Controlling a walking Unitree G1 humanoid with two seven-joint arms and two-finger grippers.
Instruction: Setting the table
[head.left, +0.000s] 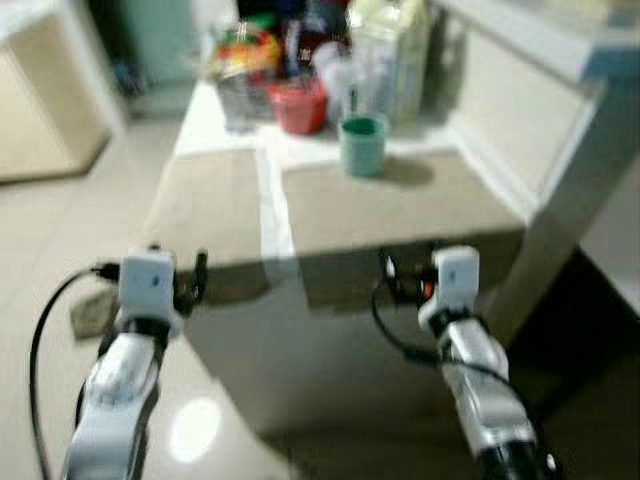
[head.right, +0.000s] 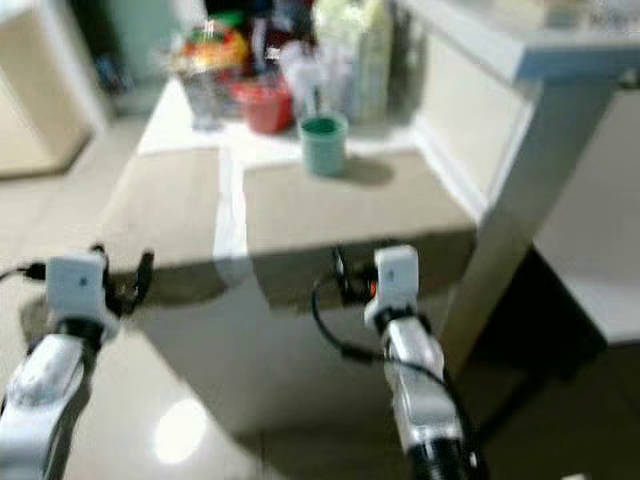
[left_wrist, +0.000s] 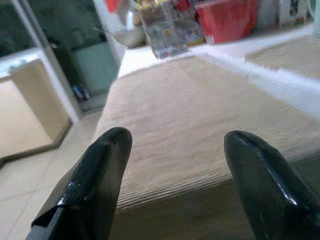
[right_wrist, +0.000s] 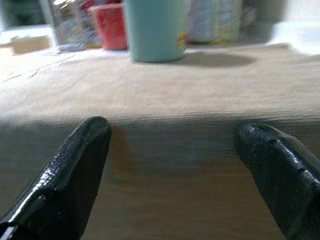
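Two beige placemats lie side by side on a white table (head.left: 268, 215), the left placemat (head.left: 205, 205) and the right placemat (head.left: 395, 205), both draping over the near edge. A teal cup (head.left: 362, 145) stands at the far edge of the right mat, also seen in the right wrist view (right_wrist: 156, 30). A red cup (head.left: 298, 105) stands behind it. My left gripper (head.left: 190, 280) is open at the front edge of the left mat (left_wrist: 190, 115). My right gripper (head.left: 405, 270) is open at the hanging front of the right mat (right_wrist: 170, 150). Neither holds anything.
Bottles, jars and packets (head.left: 300, 50) crowd the back of the table. A pale counter (head.left: 545, 60) rises along the right side. A cabinet (head.left: 45, 90) stands at the far left. Shiny tiled floor (head.left: 60, 230) lies to the left.
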